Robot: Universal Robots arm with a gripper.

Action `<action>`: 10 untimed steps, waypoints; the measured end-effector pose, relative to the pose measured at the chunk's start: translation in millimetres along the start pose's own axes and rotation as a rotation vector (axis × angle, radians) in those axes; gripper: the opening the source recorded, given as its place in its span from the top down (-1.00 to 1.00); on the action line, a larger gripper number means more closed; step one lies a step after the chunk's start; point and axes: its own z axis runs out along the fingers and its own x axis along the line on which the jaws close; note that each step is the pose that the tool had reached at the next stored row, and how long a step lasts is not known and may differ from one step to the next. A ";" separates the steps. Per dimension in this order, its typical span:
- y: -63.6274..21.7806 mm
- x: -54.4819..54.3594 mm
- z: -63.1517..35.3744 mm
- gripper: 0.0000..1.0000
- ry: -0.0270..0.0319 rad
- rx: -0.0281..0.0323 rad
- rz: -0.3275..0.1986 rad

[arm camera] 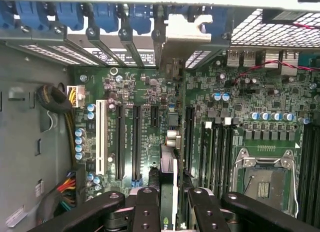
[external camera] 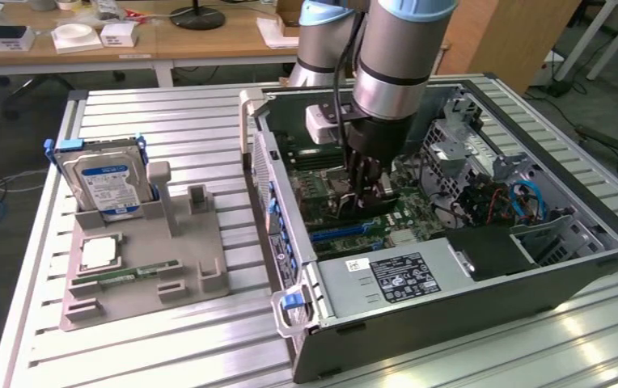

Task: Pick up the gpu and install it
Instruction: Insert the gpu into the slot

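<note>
Gpu is pinched edge-on by gripper, lower centre of frame, held over motherboard slots inside pc case.

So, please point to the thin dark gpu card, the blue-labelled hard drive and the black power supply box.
Thin dark gpu card (arm camera: 167,172): wrist view, its upper edge.
Blue-labelled hard drive (external camera: 107,184): exterior view, its label.
Black power supply box (external camera: 395,272): exterior view, its label.

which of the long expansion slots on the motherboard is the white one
The white slot is the outermost of the row, on the side nearest the bundle of yellow and black cables. The other long slots beside it are black, some with blue ends.
</note>
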 end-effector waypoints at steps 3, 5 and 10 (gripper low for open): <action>1.2 0.0 2.4 0.47 -0.0001 0.0000 0.000; 1.4 0.0 4.5 0.47 -0.0002 0.0000 0.000; 2.9 -0.1 9.1 0.47 -0.0001 0.0000 0.000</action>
